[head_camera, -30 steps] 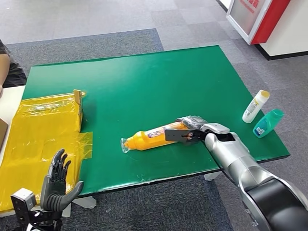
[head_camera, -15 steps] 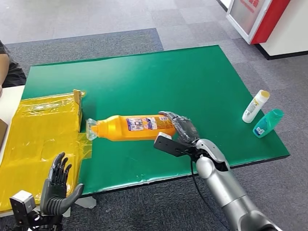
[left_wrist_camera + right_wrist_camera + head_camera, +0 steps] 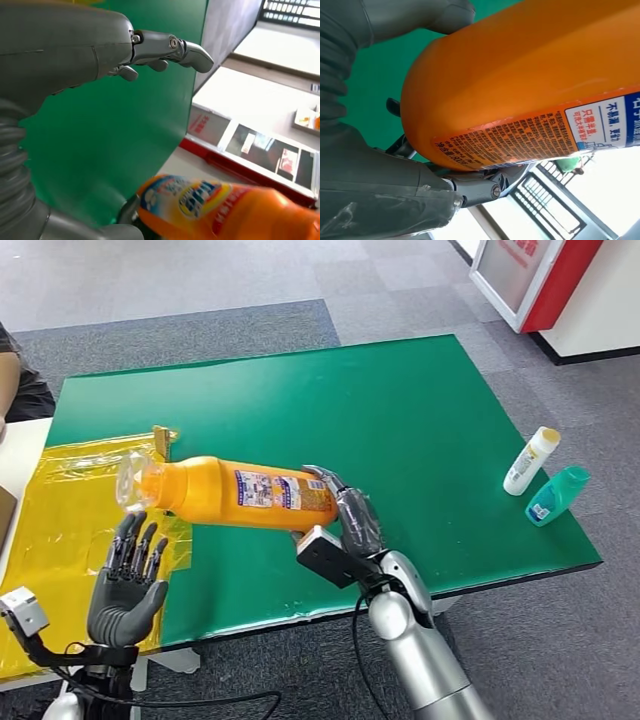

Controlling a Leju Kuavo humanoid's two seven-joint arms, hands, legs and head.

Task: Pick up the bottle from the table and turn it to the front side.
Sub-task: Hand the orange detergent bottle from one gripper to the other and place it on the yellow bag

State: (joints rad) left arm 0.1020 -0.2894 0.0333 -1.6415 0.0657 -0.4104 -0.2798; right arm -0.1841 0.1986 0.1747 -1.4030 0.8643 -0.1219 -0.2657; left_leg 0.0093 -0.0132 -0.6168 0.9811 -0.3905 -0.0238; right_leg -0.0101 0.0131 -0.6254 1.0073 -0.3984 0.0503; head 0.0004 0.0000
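Green counter [image 3: 392, 410] below, right hand [image 3: 353, 523] grasping orange bottle [image 3: 226, 492] sideways by its base; Chinese label text partly readable. Left hand [image 3: 127, 585] released, fingers [image 3: 140, 545] spread.

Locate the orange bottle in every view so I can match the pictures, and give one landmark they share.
Head view: bottle lies sideways mid-frame, held at its base by the right robot hand, cap toward the open left robot hand.
Left wrist view: bottle along the lower edge, front label showing.
Right wrist view: bottle fills most of the frame, small-print label showing.
Shared landmark: the green table.
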